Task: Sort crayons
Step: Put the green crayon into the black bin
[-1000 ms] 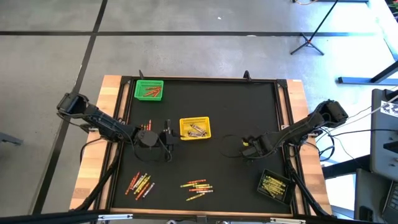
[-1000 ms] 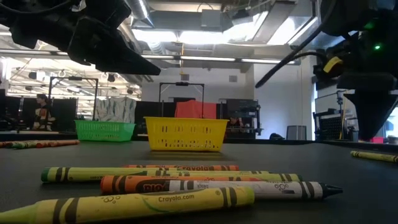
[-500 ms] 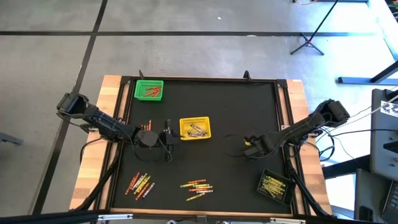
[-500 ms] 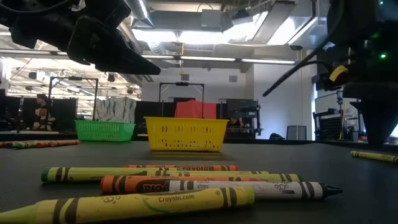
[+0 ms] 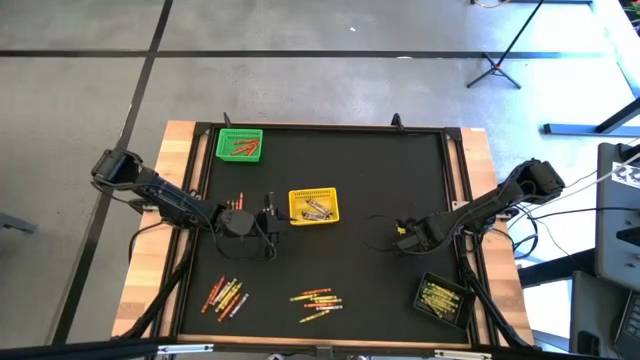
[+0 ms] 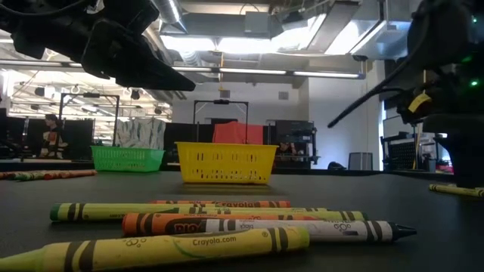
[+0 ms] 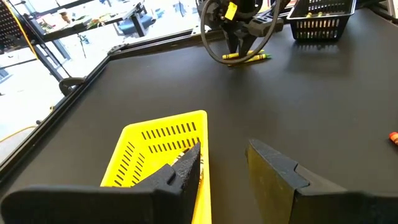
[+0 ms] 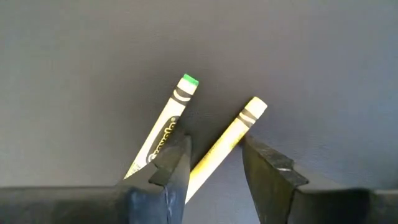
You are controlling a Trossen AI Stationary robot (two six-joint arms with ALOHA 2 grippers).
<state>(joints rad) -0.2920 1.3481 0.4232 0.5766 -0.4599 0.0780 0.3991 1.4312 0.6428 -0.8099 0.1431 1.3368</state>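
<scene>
A: What lies in front of you on the counter (image 5: 400, 160)?

B: You have a black counter with a green basket (image 5: 240, 144) at its far left, a yellow basket (image 5: 314, 205) near the middle and a black basket (image 5: 441, 299) at the near right corner. Crayons (image 5: 316, 299) lie loose in two clusters along the near edge; more sit inside each basket.

A: Where are your arms?

B: Your left pincer (image 7: 224, 165) hangs just beside the yellow basket, its fingers parted and empty. Your right pincer (image 8: 214, 155) is low over the counter's right side, above two crayons lying side by side: a yellow crayon (image 8: 227, 138) between the parted fingers, not squeezed, and a green-tipped crayon (image 8: 168, 121) just outside one finger.
</scene>
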